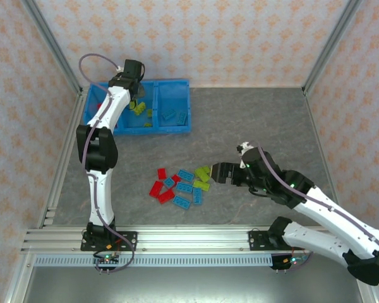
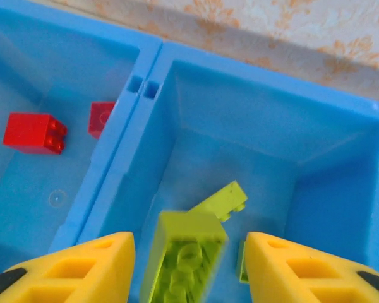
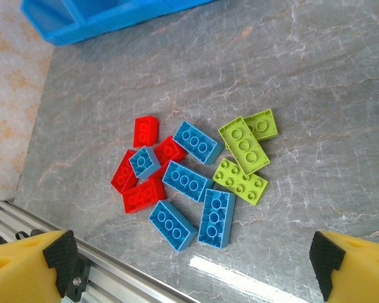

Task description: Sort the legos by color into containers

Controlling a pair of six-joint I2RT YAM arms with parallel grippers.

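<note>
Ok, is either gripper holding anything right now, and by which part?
Nothing is held. A blurred green brick is between the left gripper's fingers with gaps both sides; the right gripper hangs open above the loose pile.

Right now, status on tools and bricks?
Left tool open over middle bin, green brick loose below. Right tool open above pile. Nothing blocking.

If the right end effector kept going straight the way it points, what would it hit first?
Probably the pile of small studded plastic bricks, likely the light blue bricks at its near edge; depth is unclear.
</note>
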